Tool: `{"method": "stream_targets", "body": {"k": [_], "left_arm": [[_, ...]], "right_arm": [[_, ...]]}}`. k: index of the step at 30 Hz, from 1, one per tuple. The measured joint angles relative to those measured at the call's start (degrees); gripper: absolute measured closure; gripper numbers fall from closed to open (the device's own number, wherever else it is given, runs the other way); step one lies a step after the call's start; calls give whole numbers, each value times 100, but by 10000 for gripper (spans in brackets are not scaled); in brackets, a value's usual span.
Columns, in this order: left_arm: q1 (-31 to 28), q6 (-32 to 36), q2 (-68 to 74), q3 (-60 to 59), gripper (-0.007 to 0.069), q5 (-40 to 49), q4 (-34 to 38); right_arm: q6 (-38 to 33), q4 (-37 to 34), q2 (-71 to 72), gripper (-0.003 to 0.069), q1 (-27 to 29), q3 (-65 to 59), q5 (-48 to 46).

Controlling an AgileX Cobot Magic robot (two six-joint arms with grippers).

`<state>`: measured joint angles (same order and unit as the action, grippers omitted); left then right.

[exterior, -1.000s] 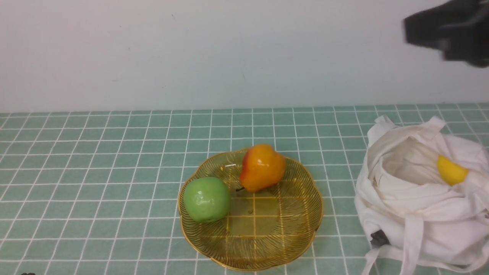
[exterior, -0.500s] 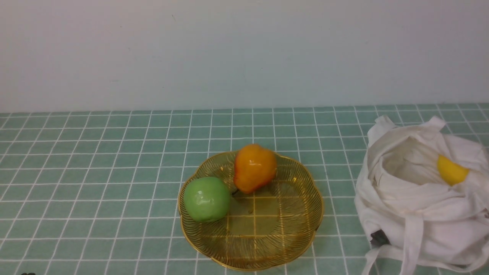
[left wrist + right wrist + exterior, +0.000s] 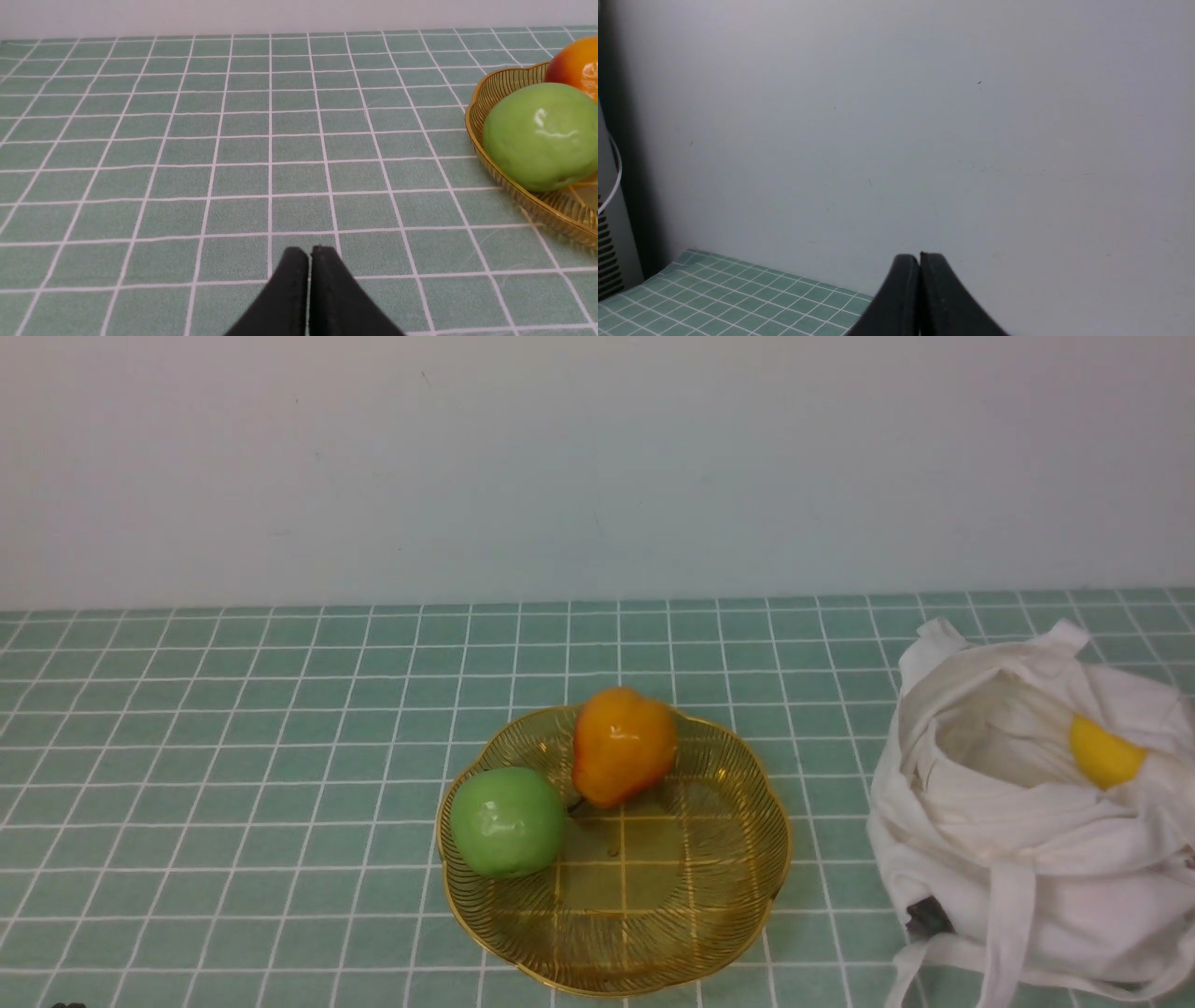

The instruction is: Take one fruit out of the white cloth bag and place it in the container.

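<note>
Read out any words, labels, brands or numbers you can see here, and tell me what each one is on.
None: no writing shows on the orange fruit, green apple, amber dish, white cloth bag, yellow fruit, checked tablecloth or wall.

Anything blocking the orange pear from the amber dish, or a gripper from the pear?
Nothing visible. The orange pear already lies in the amber dish, beside the green apple. Left gripper and right gripper are shut, empty, away from it.
</note>
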<state>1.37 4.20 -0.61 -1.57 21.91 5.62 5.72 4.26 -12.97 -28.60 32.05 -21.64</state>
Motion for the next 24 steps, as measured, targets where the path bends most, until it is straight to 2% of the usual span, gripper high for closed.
{"method": "stream_targets", "body": {"k": [11,12,13,14,15,20,24], "left_arm": [[0,0,0,0,632,0,0],[0,0,0,0,632,0,0],[0,0,0,0,632,0,0],[0,0,0,0,632,0,0],[0,0,0,0,632,0,0],[0,0,0,0,632,0,0],[0,0,0,0,632,0,0]], "right_arm": [[0,66,96,673,133,-266,104],[0,90,171,673,494,-516,172],[0,96,179,673,546,-547,188],[0,139,248,673,1080,-870,225],[0,146,248,673,1080,-910,236],[0,304,494,673,2663,-2205,248],[0,465,990,673,3239,-3117,187]]}}
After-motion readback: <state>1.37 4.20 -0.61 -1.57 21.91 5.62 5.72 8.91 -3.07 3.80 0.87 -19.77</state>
